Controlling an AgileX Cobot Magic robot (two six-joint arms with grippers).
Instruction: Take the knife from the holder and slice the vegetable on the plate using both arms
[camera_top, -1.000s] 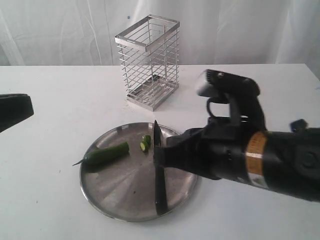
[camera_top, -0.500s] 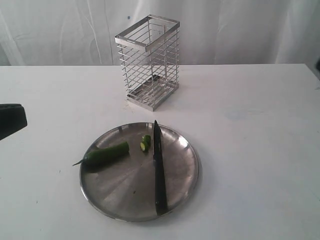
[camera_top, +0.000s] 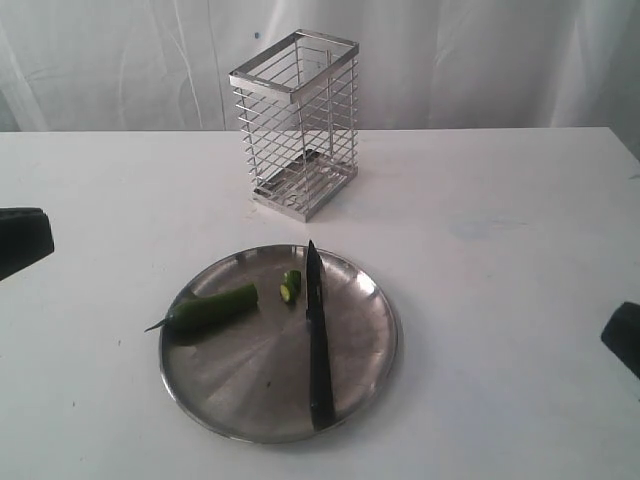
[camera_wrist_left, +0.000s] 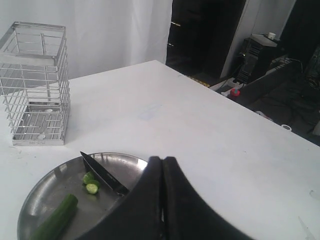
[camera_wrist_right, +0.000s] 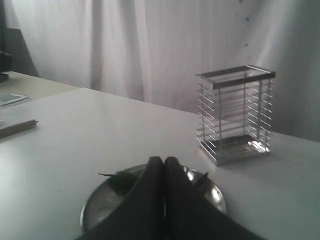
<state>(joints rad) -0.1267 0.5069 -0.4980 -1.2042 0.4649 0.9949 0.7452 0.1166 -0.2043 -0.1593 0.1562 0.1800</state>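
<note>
Both of your end effectors were closed and held nothing: the left end effector (camera_wrist_left: 161, 160) and the right end effector (camera_wrist_right: 163, 160) each had its jaws pressed together, off at opposite edges of the counter (camera_top: 500, 200). You had the knife (camera_top: 318, 340) lying flat across the plate (camera_top: 240, 375), tip toward the holder (camera_top: 297, 125). The vegetable (camera_top: 212, 308) lay on the plate beside the blade, with two cut slices (camera_top: 291, 286) between them.

Left pincer (camera_wrist_left: 161, 160) and right pincer (camera_wrist_right: 163, 160) are both closed.
</note>
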